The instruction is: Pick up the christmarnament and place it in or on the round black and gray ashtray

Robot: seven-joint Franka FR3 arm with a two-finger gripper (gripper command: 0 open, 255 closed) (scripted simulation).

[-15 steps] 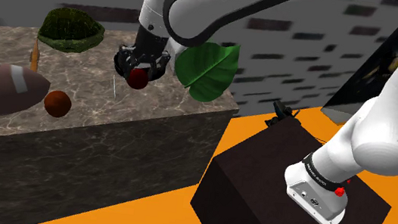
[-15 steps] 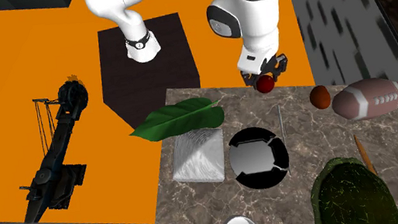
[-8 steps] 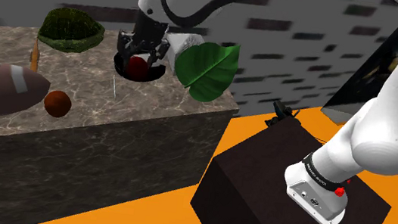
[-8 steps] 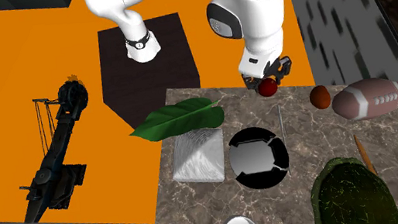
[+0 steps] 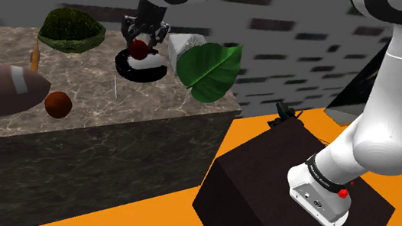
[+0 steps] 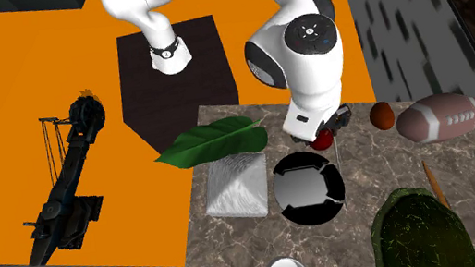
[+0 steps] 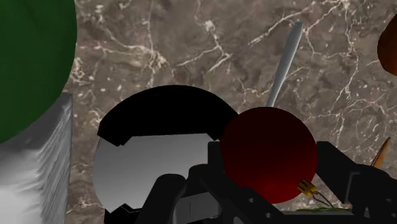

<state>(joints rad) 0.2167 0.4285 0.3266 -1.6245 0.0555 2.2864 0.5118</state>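
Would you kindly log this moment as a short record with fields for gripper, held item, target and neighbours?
gripper: black gripper, shut on the ornament
held item: dark red ornament, held above the marble table
target: round black and grey ashtray, ornament close to its rim, not yet set down
neighbours: green leaf, white block, football

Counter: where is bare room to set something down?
Bare patches lie between the ashtray, the football and the green bowl, and along the edge between the brown ball and the leaf. Crowded: grey block, ashtray, and the hand with the red ornament.
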